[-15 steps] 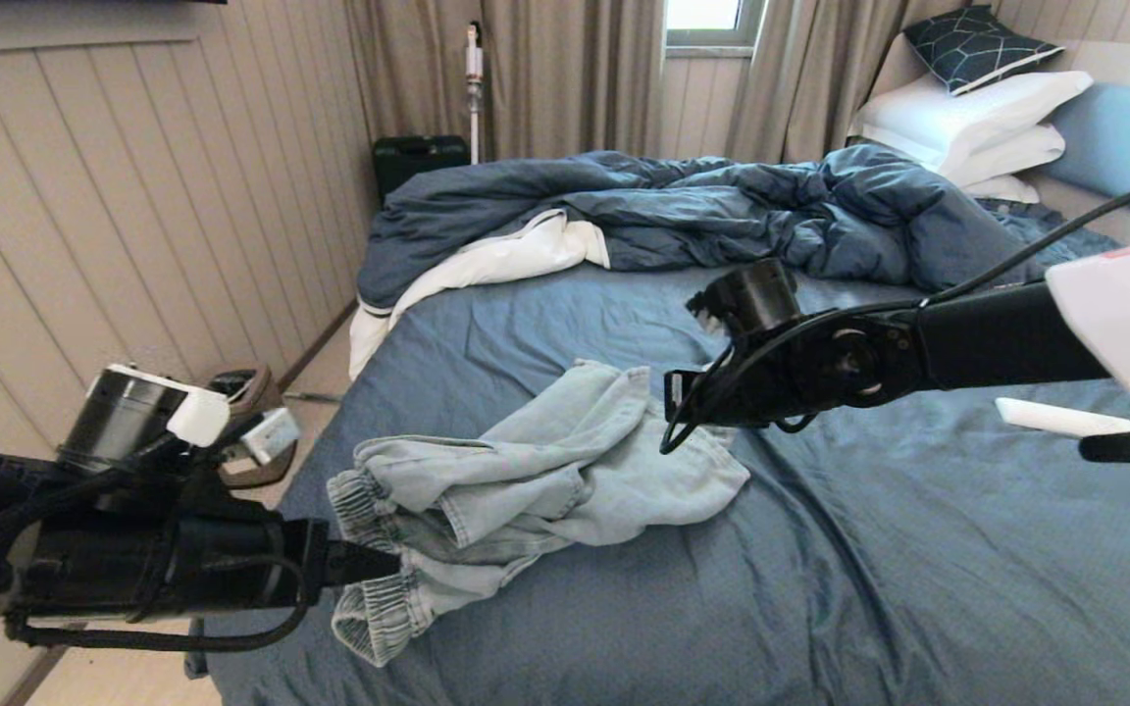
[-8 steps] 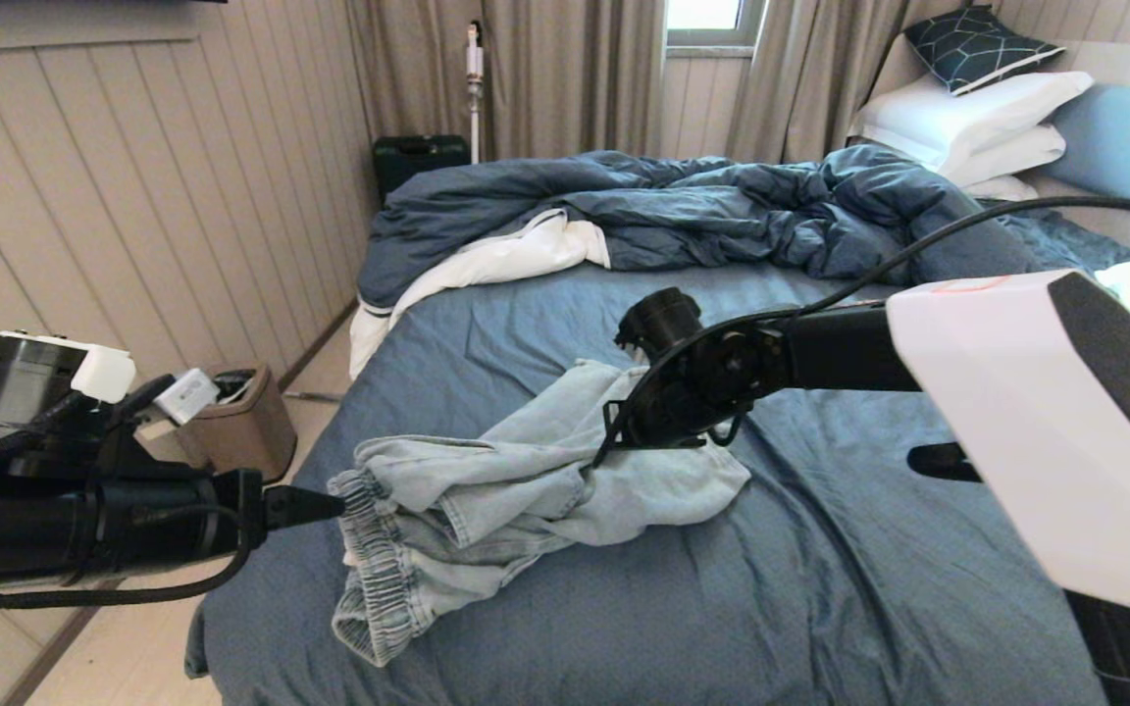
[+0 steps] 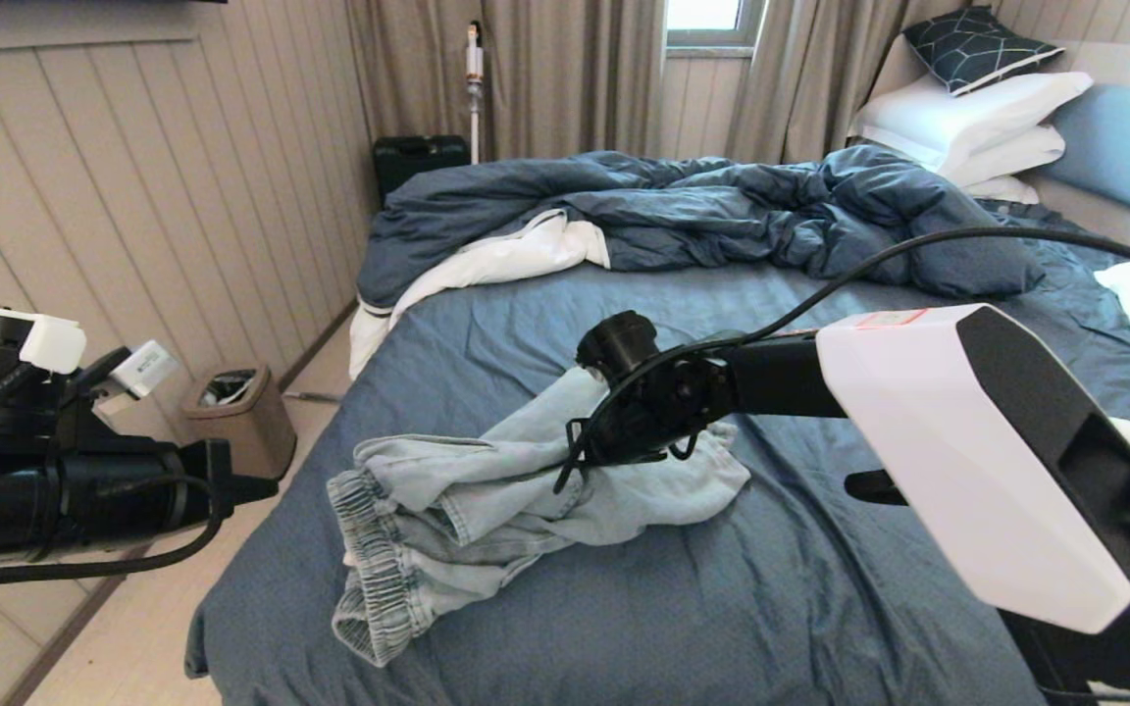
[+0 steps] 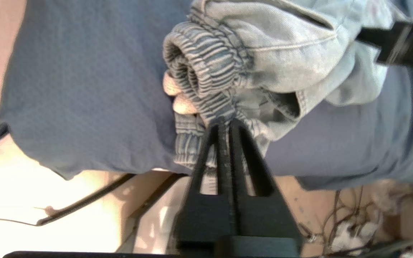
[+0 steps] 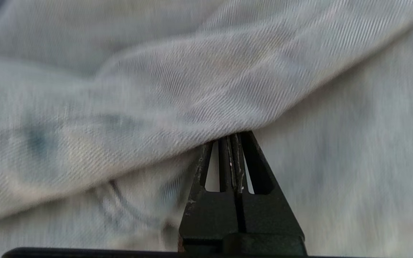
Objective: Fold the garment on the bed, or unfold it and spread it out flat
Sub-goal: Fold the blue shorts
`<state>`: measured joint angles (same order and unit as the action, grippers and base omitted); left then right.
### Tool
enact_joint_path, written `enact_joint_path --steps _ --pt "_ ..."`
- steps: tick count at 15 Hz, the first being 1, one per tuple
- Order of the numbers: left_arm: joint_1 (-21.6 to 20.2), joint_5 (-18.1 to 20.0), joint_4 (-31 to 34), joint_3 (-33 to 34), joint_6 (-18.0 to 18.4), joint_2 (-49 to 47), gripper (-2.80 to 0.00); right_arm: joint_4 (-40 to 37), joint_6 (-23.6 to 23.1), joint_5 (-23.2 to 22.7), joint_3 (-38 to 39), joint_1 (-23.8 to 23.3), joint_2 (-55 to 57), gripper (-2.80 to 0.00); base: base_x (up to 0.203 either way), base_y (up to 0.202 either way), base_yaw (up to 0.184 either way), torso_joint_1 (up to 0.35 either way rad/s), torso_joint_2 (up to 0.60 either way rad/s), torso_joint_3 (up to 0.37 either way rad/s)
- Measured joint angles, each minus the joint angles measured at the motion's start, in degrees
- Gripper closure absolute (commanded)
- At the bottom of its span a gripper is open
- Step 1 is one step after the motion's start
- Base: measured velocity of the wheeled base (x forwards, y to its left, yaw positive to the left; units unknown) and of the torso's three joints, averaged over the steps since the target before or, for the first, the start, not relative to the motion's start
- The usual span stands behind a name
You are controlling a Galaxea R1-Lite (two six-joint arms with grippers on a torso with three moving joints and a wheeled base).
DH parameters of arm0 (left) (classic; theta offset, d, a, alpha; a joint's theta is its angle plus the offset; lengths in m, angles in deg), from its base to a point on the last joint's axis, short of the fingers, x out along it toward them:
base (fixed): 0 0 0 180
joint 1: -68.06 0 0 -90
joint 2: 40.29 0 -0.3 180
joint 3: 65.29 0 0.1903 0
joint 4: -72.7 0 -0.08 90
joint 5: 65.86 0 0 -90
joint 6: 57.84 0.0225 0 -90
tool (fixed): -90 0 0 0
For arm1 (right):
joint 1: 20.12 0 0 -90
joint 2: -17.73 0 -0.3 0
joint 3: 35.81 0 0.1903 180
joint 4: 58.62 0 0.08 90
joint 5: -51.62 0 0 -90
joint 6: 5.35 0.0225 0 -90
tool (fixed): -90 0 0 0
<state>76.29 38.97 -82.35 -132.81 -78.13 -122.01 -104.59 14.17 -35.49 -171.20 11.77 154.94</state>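
The right gripper (image 5: 232, 135) has its fingers pressed together, the tips tucked under a fold of the garment (image 3: 526, 500); whether any cloth is pinched between them I cannot tell. In the head view the right gripper (image 3: 585, 461) sits on the middle of the garment, its arm reaching in from the headboard side.

The left gripper (image 4: 225, 124) is also closed, with nothing between its fingers. In the head view its tips (image 3: 269, 485) hang off the garment's waistband side, apart from the cloth and out past the edge of the bed (image 3: 820, 588), over the floor.

The garment lies crumpled on the bed, not spread flat: the gathered waistband (image 4: 206, 79) bunches at the end nearest the left gripper, and the rest runs under the right gripper.

Beyond the garment, a duvet (image 3: 702, 211) is heaped across the bed. Past that, white pillows (image 3: 967, 127) are stacked with a dark cushion (image 3: 977, 44) on top. On the floor, off the garment's waistband side, stands a bin (image 3: 241, 422).
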Motion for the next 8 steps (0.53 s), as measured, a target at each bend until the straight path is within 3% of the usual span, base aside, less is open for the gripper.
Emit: enact_joint_path --steps 4,8 --pt "-0.1 0.0 -0.3 0.6 -0.3 0.1 0.0 8.3 0.2 2.4 -0.2 0.4 2.8 0.0 0.0 0.0 0.0 0.0 0.0 0.0" --pt "-0.1 0.1 -2.4 2.1 -0.5 0.5 0.0 21.4 0.0 9.6 -0.2 2.7 5.5 0.0 0.0 0.0 0.0 0.0 0.0 0.0"
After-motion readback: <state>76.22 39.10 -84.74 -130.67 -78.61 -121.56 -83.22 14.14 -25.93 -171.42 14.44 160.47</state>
